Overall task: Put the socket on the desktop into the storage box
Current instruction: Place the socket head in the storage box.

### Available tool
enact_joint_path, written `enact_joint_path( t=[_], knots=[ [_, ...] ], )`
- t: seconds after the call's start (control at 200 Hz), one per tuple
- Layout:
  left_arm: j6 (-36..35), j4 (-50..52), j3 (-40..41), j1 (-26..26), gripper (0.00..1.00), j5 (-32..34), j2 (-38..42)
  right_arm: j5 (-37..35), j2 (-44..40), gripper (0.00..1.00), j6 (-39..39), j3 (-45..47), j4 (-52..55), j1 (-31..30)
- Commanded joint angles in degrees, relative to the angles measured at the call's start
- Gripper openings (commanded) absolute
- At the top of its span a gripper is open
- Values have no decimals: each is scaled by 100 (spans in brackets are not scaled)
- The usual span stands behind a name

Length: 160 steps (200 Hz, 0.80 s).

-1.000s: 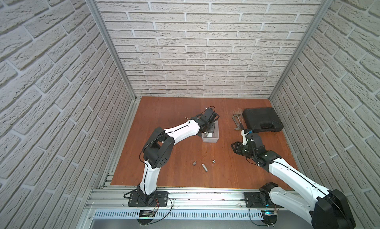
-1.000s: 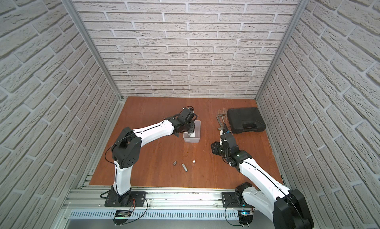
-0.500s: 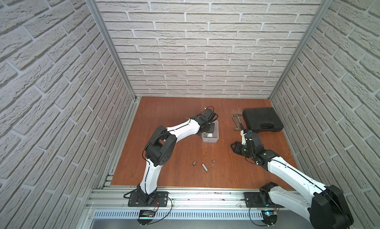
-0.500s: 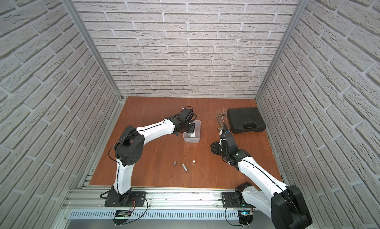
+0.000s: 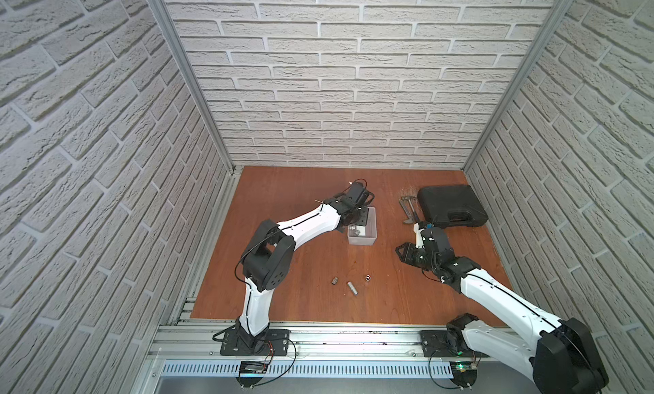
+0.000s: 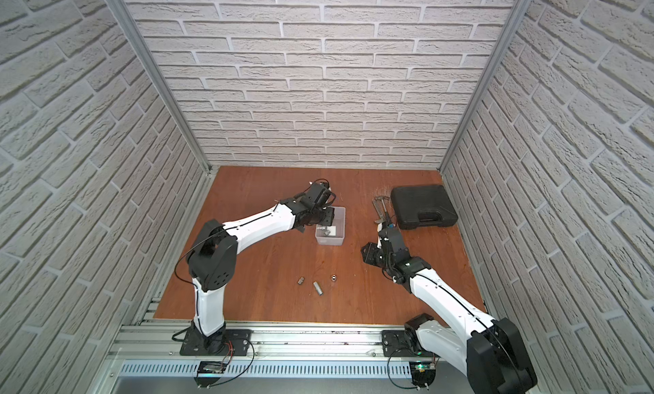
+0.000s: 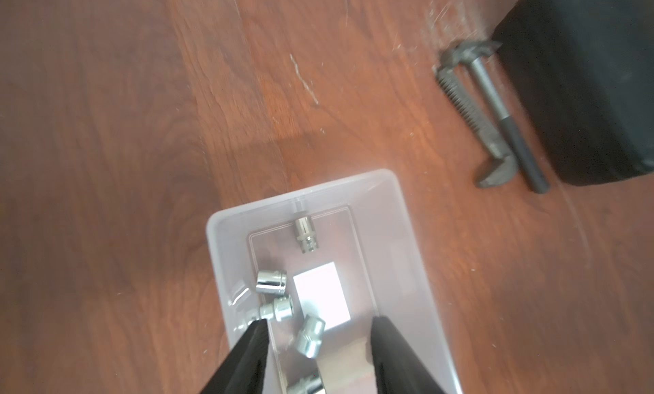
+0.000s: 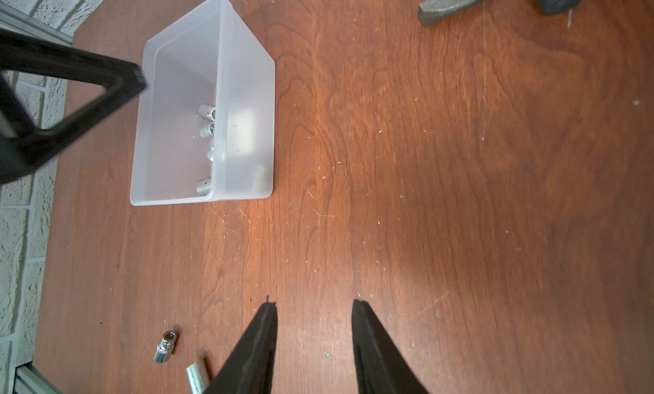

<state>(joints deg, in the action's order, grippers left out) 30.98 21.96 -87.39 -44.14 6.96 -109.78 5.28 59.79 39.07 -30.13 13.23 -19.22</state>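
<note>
Left wrist view: left end effector is open. Its jaws are well apart with nothing between them, over the open top of the storage box. Five boxed sockets can be counted here, lying on the box floor around a white square mark. One is cut off by the frame edge.

Both top views: the box sits mid-bench and shows only a glint of metal inside, so no count is possible. The left end effector is mostly hidden under its own wrist.

Only the top views show all three loose sockets. They lie on the bench nearer than the box and well apart from it, two short with a long one between. The right wrist view catches just two, the long one cut by the frame.

Right end effector is open and empty, above bare bench to the right of the loose sockets. In its view the box wall is frosted, and the sockets behind it blur.

Black case is at far right. A hammer and a toothed grey tool lie just beside its left edge. They are clear from the left wrist and a thin grey tangle from above. The right wrist view shows only their ends.
</note>
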Motion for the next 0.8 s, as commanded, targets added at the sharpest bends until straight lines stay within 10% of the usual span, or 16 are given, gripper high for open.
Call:
enact_joint_path(
  t=[0.0, 0.49, 0.795],
  knots=[
    [-251, -76, 358, -274, 52, 325, 855, 156, -152, 43, -59, -195, 55, 33],
    [624, -922, 4259, -765, 56, 1156, 4334, 364, -491, 45, -409, -143, 361, -842],
    [1295, -1231, 5126, -754, 56, 1239, 4562, 27, -1079, 47, -422, 50, 911, -1438]
  ],
)
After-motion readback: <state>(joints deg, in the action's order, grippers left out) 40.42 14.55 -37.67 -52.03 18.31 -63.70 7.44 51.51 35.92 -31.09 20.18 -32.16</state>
